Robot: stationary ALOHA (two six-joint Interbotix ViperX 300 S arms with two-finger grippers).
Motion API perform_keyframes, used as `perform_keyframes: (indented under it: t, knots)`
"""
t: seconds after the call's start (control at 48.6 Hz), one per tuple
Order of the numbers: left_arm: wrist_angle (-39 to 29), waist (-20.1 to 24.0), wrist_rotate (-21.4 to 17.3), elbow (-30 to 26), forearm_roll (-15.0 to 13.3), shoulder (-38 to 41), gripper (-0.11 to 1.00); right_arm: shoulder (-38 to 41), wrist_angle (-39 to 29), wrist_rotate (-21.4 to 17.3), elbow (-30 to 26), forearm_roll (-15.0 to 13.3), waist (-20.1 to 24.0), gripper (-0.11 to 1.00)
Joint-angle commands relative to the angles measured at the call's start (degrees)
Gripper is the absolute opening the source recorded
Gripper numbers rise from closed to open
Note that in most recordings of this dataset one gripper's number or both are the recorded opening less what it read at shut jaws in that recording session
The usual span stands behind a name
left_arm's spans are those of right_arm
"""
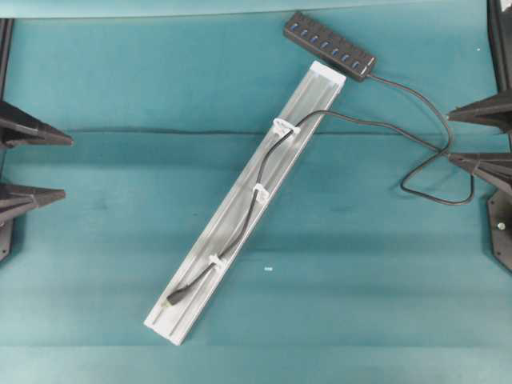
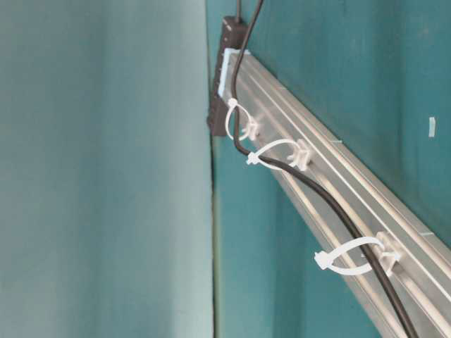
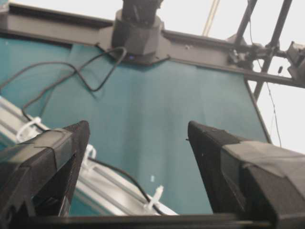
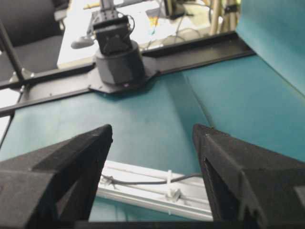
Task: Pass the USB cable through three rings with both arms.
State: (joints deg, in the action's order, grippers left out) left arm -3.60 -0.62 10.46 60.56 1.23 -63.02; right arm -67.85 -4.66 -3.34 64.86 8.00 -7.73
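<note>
The black USB cable (image 1: 254, 204) leaves the hub, loops on the cloth at the right and runs down the silver rail (image 1: 316, 90). It passes through all three white rings: the upper (image 1: 285, 126), the middle (image 1: 261, 190) and the lower (image 1: 215, 261). Its plug (image 1: 178, 294) lies on the rail just past the lower ring. My left gripper (image 1: 64, 166) sits at the left edge, open and empty, far from the rail. At the right edge my right gripper (image 1: 450, 138) is open and empty too, its tips beside the cable's loop. Both wrist views show wide-open jaws, left (image 3: 138, 126) and right (image 4: 152, 129).
The black multi-port hub (image 1: 330, 44) lies at the back, just beyond the rail's upper end. The cable's slack loop (image 1: 436, 196) rests on the teal cloth at the right. A tiny white scrap (image 1: 268, 269) lies right of the rail.
</note>
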Motion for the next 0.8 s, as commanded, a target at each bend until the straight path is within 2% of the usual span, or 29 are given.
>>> perform_keyframes:
  t: [0.0, 0.288, 0.781]
  knots:
    - [0.2, 0.2, -0.4, -1.3, 0.3, 0.6, 0.91, -0.1, -0.1, -0.4, 0.0, -0.1, -0.1, 0.81]
    - [0.6, 2.4, -5.4, -1.3, 0.3, 0.4, 0.91, -0.3, -0.3, -0.4, 0.1, -0.1, -0.1, 0.81]
    - [0.7, 2.5, -5.9, -1.1, 0.3, 0.5, 0.91, -1.1, -1.5, -0.5, 0.2, -0.1, -0.1, 0.81]
